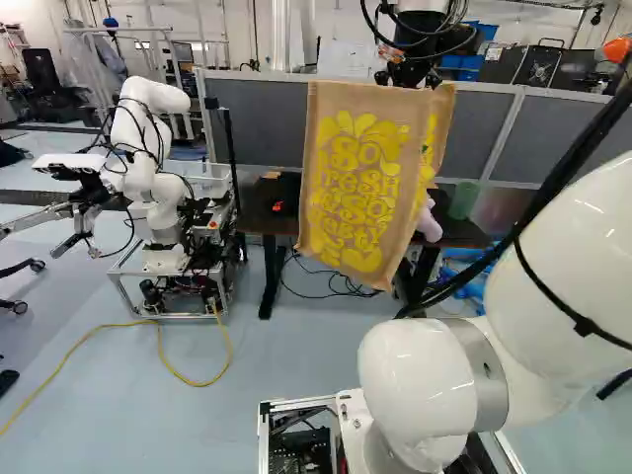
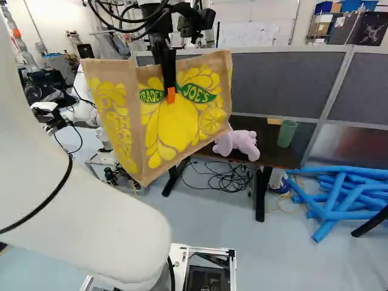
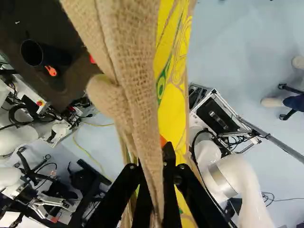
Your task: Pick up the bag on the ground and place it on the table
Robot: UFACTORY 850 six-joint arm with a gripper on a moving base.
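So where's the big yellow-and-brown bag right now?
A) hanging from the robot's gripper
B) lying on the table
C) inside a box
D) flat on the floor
A: the bag hangs in the air, with its cloth edge pinched from both sides by the gripper.

2 base views behind arm, facing ahead, sharing table, 1 wrist view facing down, near bag

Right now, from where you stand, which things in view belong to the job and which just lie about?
For the job:
- bag, off the floor
- tool, shut on it
- table, the goal

Lying about:
- pink plush toy
- green cup
- blue tubes
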